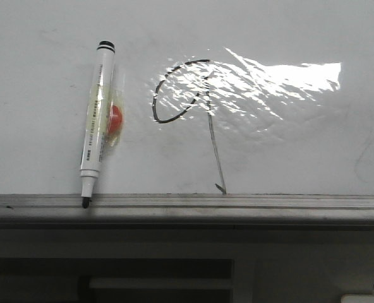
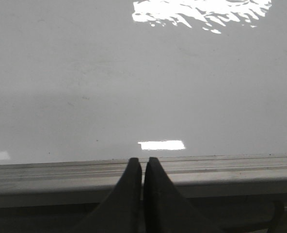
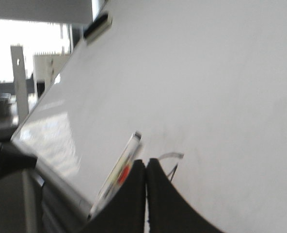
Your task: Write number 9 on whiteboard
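Note:
The number 9 (image 1: 204, 95) is drawn in thin black line on the whiteboard (image 1: 288, 151): an open oval loop and a long faint tail ending in a small hook at the ledge. A white marker (image 1: 97, 120), uncapped with its black tip down, rests on the board left of the figure, with a red spot beside it. Neither gripper shows in the front view. My left gripper (image 2: 142, 161) is shut and empty, its tips in front of the grey ledge (image 2: 61, 177). My right gripper (image 3: 146, 162) is shut and empty; past it show the marker (image 3: 119, 172) and part of the 9 (image 3: 171, 156).
The grey metal ledge (image 1: 269, 205) runs along the board's lower edge. Bright glare (image 1: 269, 79) covers the wrinkled surface right of the loop. A dark eraser-like block (image 3: 97, 25) sits at the board's far corner. Furniture stands beyond the board's edge (image 3: 17, 82).

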Tool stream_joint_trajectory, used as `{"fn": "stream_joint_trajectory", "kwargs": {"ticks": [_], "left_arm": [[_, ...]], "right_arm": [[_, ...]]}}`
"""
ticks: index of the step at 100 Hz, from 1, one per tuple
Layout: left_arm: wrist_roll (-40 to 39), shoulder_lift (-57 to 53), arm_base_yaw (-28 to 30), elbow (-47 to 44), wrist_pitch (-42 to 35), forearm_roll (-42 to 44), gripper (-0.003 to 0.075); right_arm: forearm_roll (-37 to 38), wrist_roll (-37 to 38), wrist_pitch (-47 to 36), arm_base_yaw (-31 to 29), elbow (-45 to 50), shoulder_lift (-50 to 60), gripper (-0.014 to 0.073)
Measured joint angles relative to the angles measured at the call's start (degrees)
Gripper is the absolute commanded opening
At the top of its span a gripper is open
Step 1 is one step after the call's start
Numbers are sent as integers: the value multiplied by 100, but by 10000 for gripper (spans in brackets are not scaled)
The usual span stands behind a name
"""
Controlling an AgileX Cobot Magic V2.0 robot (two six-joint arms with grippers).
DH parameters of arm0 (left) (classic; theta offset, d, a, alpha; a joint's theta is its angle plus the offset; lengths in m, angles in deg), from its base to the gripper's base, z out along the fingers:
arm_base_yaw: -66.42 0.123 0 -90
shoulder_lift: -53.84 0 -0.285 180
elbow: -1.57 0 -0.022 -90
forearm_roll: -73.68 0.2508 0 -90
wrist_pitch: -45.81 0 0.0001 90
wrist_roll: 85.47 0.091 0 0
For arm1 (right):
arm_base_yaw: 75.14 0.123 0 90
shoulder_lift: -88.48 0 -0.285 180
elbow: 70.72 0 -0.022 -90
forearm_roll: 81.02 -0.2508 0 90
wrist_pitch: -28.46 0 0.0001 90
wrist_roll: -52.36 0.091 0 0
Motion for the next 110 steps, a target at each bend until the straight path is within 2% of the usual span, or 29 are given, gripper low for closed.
{"fn": "stream_joint_trajectory", "kwargs": {"ticks": [12, 21, 27, 44, 62, 89, 110], "left_arm": [[-11, 0, 0, 0, 0, 0, -20], [-11, 0, 0, 0, 0, 0, -20], [-11, 0, 0, 0, 0, 0, -20], [-11, 0, 0, 0, 8, 0, -20], [-11, 0, 0, 0, 8, 0, -20], [-11, 0, 0, 0, 8, 0, -20], [-23, 0, 0, 0, 8, 0, -20]], "right_arm": [[98, 0, -1392, -765, 426, 0, -62], [110, 0, -1713, -1493, 439, 2, -62], [110, 0, -1635, -2017, 439, 2, -62], [118, 261, -922, -3339, 439, 2, -62], [118, 465, 459, -4322, 439, 2, -62], [118, 512, 2728, -4734, 439, 54, -62], [118, 478, 2828, -4734, 439, 54, -62]]}}
